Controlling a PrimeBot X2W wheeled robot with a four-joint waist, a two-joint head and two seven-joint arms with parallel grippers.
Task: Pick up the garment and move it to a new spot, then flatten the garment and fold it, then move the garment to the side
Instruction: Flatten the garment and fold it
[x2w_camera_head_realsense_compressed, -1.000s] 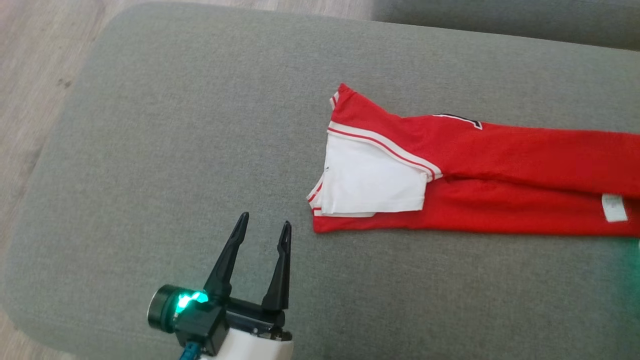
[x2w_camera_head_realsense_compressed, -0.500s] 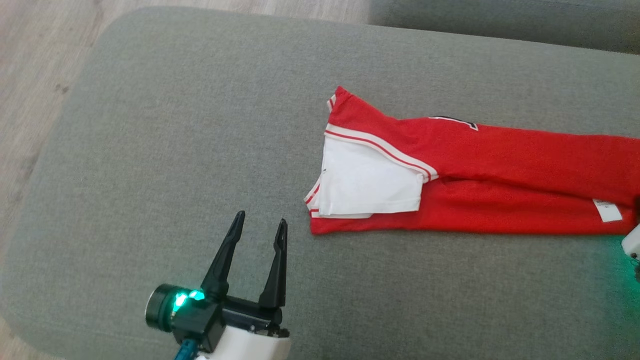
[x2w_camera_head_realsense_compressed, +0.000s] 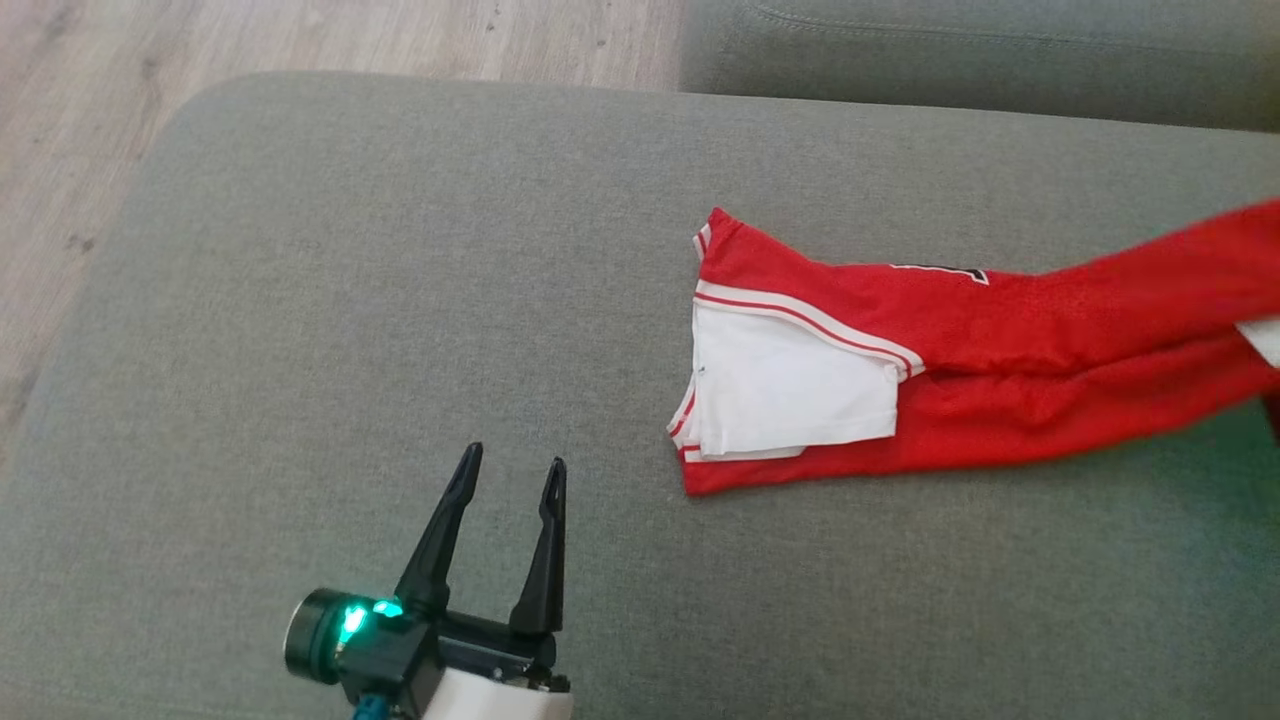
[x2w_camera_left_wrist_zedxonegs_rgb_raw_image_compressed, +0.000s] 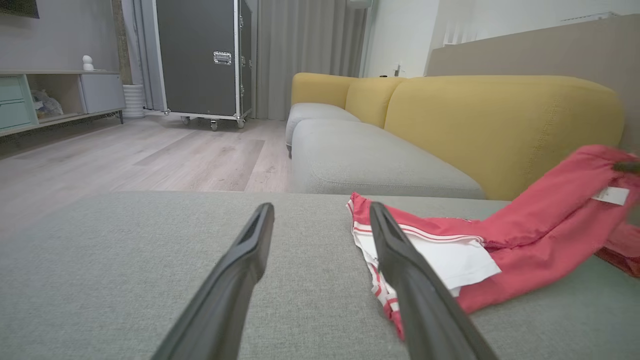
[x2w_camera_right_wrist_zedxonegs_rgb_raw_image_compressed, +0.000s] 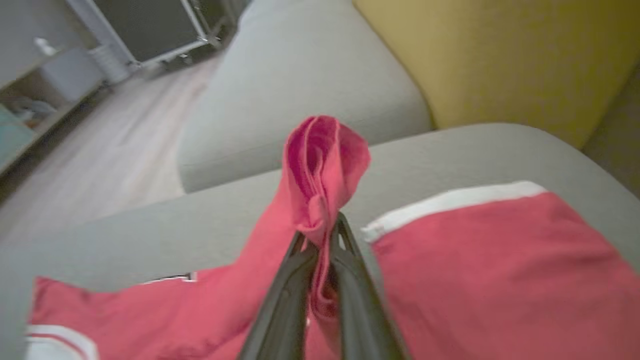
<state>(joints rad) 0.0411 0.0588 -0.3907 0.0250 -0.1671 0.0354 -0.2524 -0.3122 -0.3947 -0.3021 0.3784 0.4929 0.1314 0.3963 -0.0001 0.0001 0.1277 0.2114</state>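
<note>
The garment (x2w_camera_head_realsense_compressed: 1010, 360) is a red jersey with white sleeves and striped trim, folded into a long strip on the grey sofa seat (x2w_camera_head_realsense_compressed: 400, 300). Its right end rises off the cushion toward the head view's right edge. In the right wrist view my right gripper (x2w_camera_right_wrist_zedxonegs_rgb_raw_image_compressed: 322, 235) is shut on a bunched fold of the red garment (x2w_camera_right_wrist_zedxonegs_rgb_raw_image_compressed: 320, 165), held above the seat. My left gripper (x2w_camera_head_realsense_compressed: 507, 475) stands open over bare cushion, down and left of the white sleeve (x2w_camera_head_realsense_compressed: 790, 385). From the left wrist camera, the open left gripper (x2w_camera_left_wrist_zedxonegs_rgb_raw_image_compressed: 320, 210) has the garment (x2w_camera_left_wrist_zedxonegs_rgb_raw_image_compressed: 540, 220) to its right.
Wooden floor (x2w_camera_head_realsense_compressed: 300, 40) lies beyond the seat's far-left edge. Another grey seat cushion (x2w_camera_head_realsense_compressed: 950, 50) adjoins at the back. A yellow sofa back (x2w_camera_left_wrist_zedxonegs_rgb_raw_image_compressed: 500, 120) rises behind, and a dark wheeled case (x2w_camera_left_wrist_zedxonegs_rgb_raw_image_compressed: 205, 55) and shelf unit (x2w_camera_left_wrist_zedxonegs_rgb_raw_image_compressed: 55, 95) stand across the room.
The right gripper has shut on the garment's right end and lifted it, so the strip now slants up to the right. The head camera has shifted. The left gripper stays open.
</note>
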